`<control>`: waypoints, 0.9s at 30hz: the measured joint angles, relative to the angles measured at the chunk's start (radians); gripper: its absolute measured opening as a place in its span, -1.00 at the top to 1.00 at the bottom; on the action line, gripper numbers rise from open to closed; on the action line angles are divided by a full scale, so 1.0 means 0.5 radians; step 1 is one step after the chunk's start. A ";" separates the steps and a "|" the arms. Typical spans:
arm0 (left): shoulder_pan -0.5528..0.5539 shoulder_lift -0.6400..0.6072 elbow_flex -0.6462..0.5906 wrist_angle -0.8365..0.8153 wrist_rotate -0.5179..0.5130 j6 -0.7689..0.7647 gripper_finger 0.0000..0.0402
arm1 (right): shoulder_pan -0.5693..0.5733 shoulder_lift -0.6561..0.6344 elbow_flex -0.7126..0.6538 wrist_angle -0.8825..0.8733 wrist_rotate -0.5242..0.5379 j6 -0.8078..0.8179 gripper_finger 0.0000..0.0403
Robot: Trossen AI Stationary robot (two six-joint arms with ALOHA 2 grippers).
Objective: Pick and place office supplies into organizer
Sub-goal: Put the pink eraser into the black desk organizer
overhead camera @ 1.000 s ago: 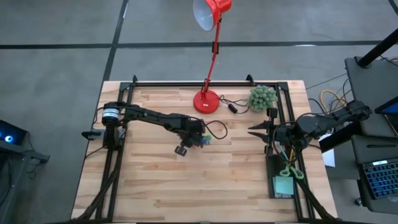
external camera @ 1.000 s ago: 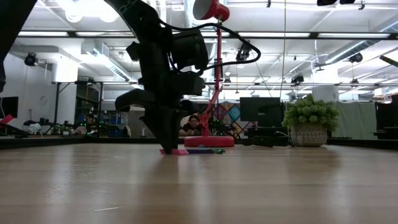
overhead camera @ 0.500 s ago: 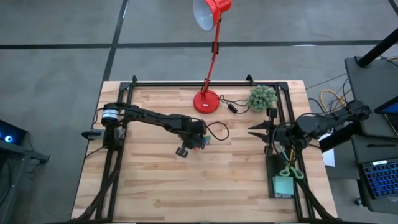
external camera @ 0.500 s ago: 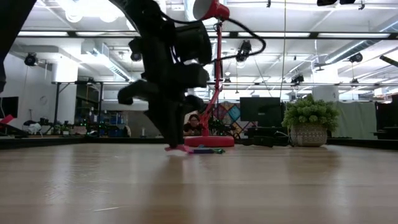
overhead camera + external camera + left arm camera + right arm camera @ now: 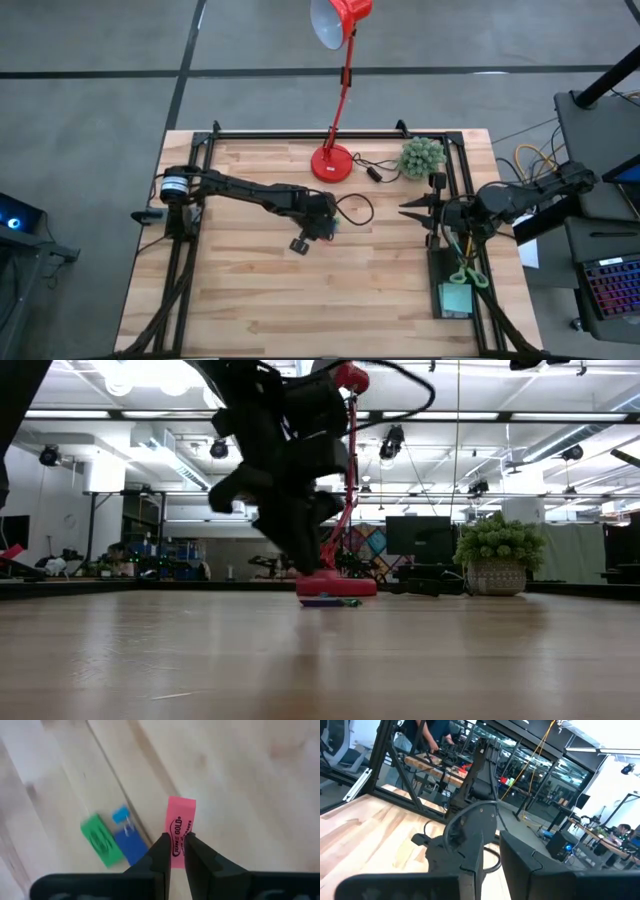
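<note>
My left gripper (image 5: 326,226) hangs over the middle of the table, shut on a pink eraser (image 5: 179,827); it also shows in the low view (image 5: 312,560). Below it, a green piece (image 5: 101,841) and a blue piece (image 5: 131,845) lie flat on the wood side by side. The dark organizer (image 5: 440,272) lies at the table's right edge, with green-handled scissors (image 5: 468,276) and a light-teal sticky-note pad (image 5: 457,298) in it. My right gripper (image 5: 404,211) waits level near the organizer's far end, its fingers a narrow gap apart around nothing. My left gripper pinches the pink eraser between its two fingers (image 5: 161,851) at one end (image 5: 177,854), a finger on each long side. The fingers slant down from the table's left. The printed face shows between them, and the rest sticks out past the fingertips. The eraser is lifted clear of the table.
A red desk lamp stands on its base (image 5: 332,162) at the far middle, its cord (image 5: 372,172) trailing right. A green ball plant (image 5: 421,157) sits at the far right. Black frame rails (image 5: 185,260) run along the table's sides.
My left gripper has risen and drifted a little toward the table's right edge. The pink eraser, which lay on the wood, tipped up at one end and then came clear of the table. The green and blue pieces stayed in place.
</note>
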State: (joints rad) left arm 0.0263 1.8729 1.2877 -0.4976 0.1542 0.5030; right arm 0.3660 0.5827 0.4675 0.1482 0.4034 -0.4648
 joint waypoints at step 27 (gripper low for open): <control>-0.068 0.047 0.082 1.488 0.228 0.002 0.89 | 0.000 -0.182 0.000 -0.149 0.034 0.165 0.73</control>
State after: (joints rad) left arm -0.0078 1.8961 1.3289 0.2463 0.2680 0.5041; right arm 0.3660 0.4915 0.4675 0.0739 0.4202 -0.3823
